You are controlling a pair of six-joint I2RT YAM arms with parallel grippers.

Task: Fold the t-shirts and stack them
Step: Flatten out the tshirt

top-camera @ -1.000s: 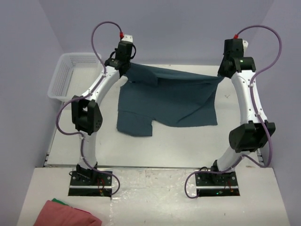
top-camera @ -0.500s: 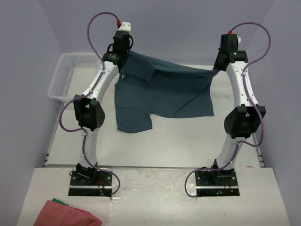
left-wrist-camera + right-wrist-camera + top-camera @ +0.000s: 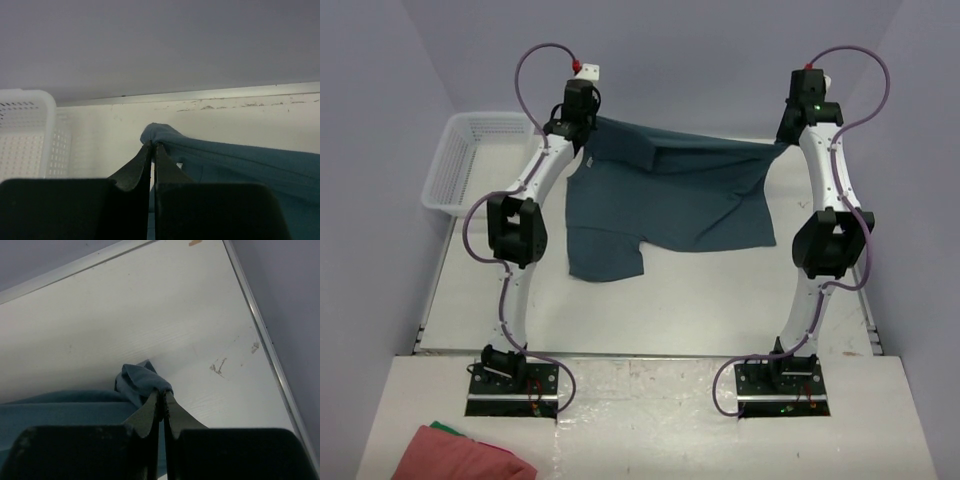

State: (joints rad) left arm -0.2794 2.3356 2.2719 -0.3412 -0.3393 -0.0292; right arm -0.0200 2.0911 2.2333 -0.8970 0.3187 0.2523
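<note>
The dark teal-blue, soft short-sleeved t-shirt hangs stretched toward twelve o'clock, its lower part trailing on the white table. The left gripper at eleven o'clock and the right gripper at one o'clock each clamp an upper edge, probably to spread it flat for folding.

No text, label, brand, number or sign can be read in any view.
</note>
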